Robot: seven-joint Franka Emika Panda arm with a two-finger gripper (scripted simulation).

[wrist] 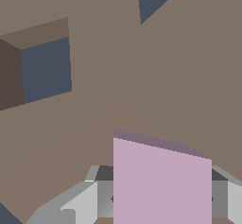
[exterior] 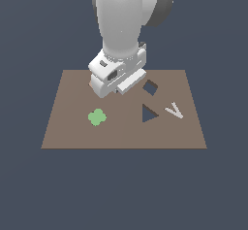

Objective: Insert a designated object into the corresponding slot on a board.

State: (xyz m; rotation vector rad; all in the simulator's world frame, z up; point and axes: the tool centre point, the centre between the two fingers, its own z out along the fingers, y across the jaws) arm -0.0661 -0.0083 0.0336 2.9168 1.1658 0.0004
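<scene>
We see the gripper low over the board, its jaws clamped on the pink block between them. The square slot lies near, toward the exterior view's right, beside a triangular cut-out. A green clover sits apart.

1. Pink block: flat, pale pink-lilac, filling the near part of the wrist view; hidden in the exterior view.
2. Square slot: dark, diamond-oriented, empty.
3. Board: flat brown rectangular panel bearing the slot.
</scene>
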